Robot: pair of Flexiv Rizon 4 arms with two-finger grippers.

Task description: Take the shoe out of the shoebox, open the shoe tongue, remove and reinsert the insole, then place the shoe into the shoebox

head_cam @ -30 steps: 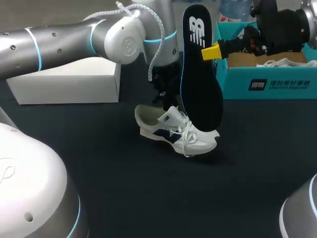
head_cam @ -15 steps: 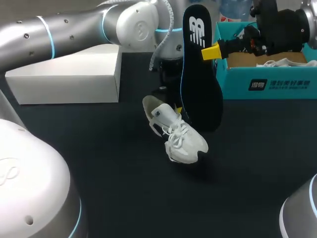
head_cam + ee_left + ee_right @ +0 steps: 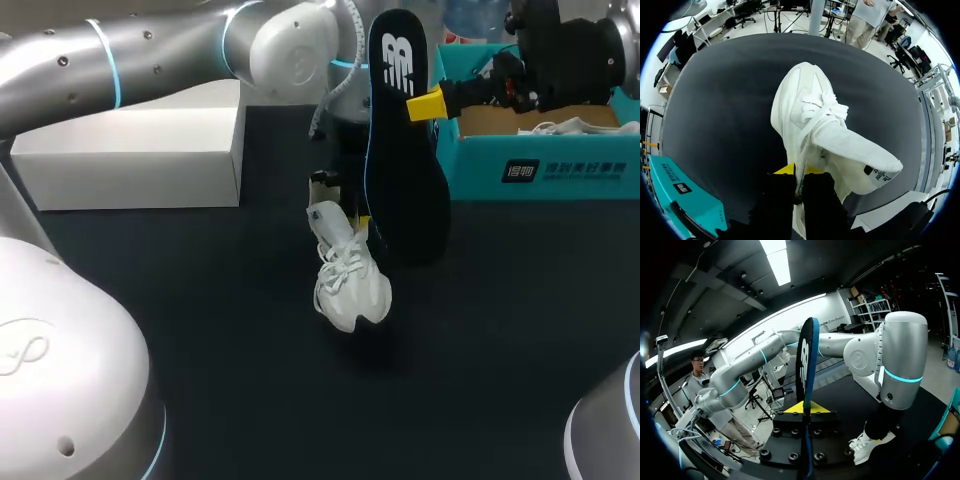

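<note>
A white shoe (image 3: 350, 280) hangs heel-up under my left gripper (image 3: 345, 205), its toe pointing down toward the table's front. In the left wrist view my left gripper (image 3: 799, 186) is shut on the side of the shoe's (image 3: 812, 125) collar, and the laces and the loose tongue show ahead of it. My right gripper (image 3: 428, 104) is shut on a black insole (image 3: 400, 170), held upright just right of the shoe and in front of the teal shoebox (image 3: 540, 165). The right wrist view shows the insole (image 3: 805, 375) edge-on between my right gripper's (image 3: 804, 411) fingers, with the shoe (image 3: 867, 445) low beyond it.
A white box lid (image 3: 140, 155) lies at the back left of the black table. The teal shoebox holds the other white shoe (image 3: 575, 127). My left arm (image 3: 170, 60) spans the back from the left. Bare tabletop lies in front of the shoe.
My left gripper has swung the shoe from lying sideways, toe to the right, to heel-up with the toe pointing forward, and shifted slightly right. The right arm and insole have not moved.
</note>
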